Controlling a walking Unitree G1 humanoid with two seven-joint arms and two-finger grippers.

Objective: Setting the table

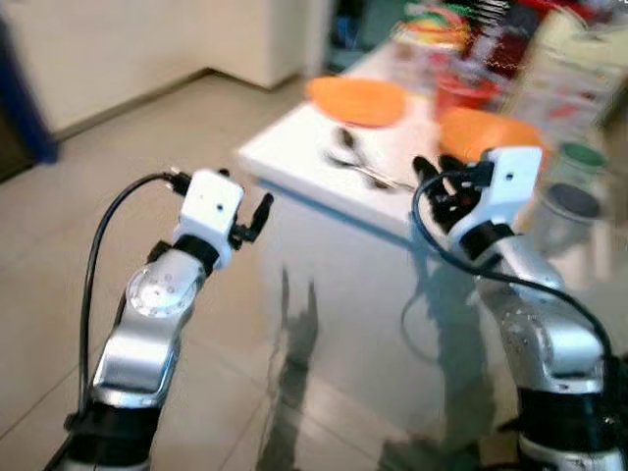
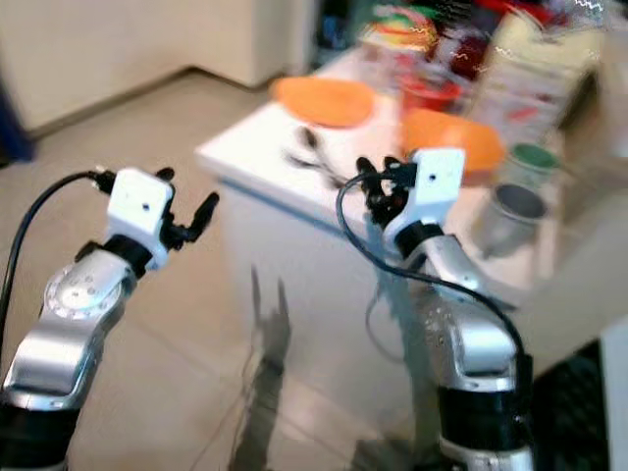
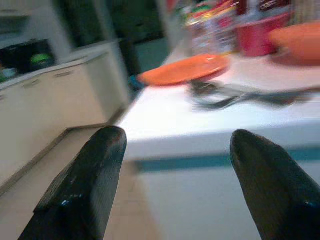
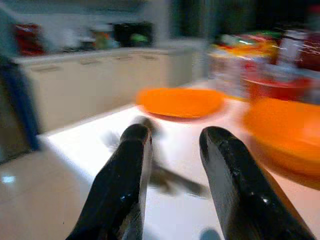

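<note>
White table (image 1: 294, 162) stands on a tiled floor, carrying two orange plates — far one (image 1: 357, 100), right one (image 1: 488, 133) — with a spoon and a fork near the front edge. Left gripper (image 3: 172, 187) hovers spread off the table's left corner; right gripper (image 4: 172, 145) is parted, empty, just above the spoon and fork.

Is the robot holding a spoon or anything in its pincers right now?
No, nothing is held. The left pincer and right pincer are both open and empty, short of the spoon and fork lying on the white table.

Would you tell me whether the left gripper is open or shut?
Open: the left gripper has its two black fingers wide apart, nothing between them, short of the table.
</note>
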